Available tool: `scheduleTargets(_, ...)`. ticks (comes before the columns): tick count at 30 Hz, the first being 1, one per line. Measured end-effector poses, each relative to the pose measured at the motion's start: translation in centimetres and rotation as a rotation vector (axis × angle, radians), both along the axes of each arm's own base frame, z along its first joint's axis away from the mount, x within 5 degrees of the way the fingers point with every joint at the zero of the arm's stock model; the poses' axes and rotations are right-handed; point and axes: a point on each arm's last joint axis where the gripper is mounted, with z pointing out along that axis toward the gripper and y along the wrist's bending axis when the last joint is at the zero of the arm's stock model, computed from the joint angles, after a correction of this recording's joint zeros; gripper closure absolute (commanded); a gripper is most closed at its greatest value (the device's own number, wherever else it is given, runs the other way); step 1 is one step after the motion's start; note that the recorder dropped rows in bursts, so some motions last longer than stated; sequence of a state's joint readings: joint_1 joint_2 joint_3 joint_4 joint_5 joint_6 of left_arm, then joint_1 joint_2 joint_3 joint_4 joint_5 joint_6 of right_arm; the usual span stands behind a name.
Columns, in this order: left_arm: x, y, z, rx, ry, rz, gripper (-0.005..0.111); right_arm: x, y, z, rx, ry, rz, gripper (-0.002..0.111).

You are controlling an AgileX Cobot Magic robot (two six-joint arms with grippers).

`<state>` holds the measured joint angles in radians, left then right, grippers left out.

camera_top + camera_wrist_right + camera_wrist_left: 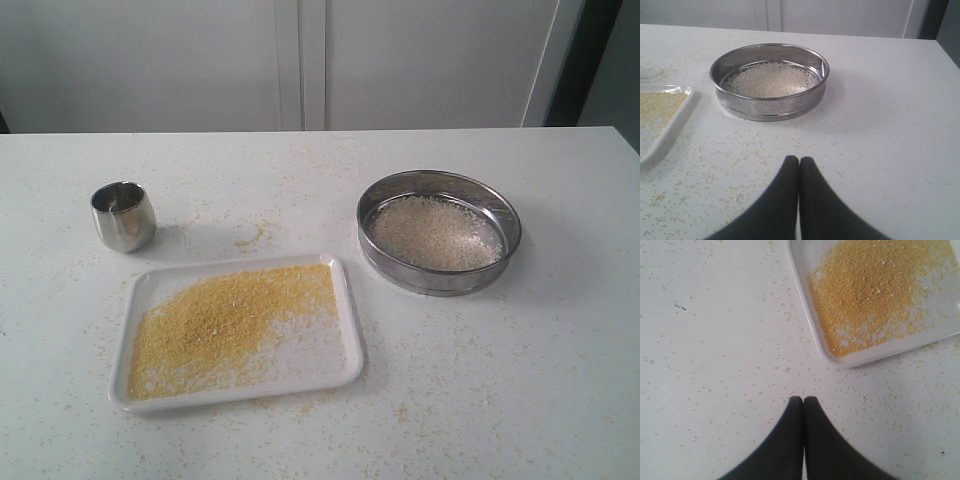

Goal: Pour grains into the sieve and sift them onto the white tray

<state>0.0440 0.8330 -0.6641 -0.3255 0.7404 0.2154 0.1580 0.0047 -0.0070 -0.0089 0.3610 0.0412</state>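
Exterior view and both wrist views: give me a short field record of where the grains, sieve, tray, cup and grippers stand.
sieve: on the table, beside the tray, apart from it
white tray: flat on the table
yellow granules: spread over the tray
whitish grains: in the sieve
steel cup: upright, apart from the tray
spilled grains: scattered on the table
left gripper: shut, empty, above the table near a tray corner
right gripper: shut, empty, facing the sieve
task state: sifting looks done
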Motion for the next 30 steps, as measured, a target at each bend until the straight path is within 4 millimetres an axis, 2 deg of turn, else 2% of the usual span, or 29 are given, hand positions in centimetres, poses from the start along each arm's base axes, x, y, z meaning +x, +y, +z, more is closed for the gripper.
scheduleTargets(24, -0.1, 0.0, 0.0, 0.007, -0.004, -0.001, 0.107, 0.0, 0.0, 0.0, 0.009, -0.001, 0.001, 0.108)
scheduleTargets(30, -1.1, 0.2, 1.0, 0.037, -0.095, 0.004, 0.107, 0.0, 0.0, 0.0, 0.012, -0.003, 0.0, 0.108)
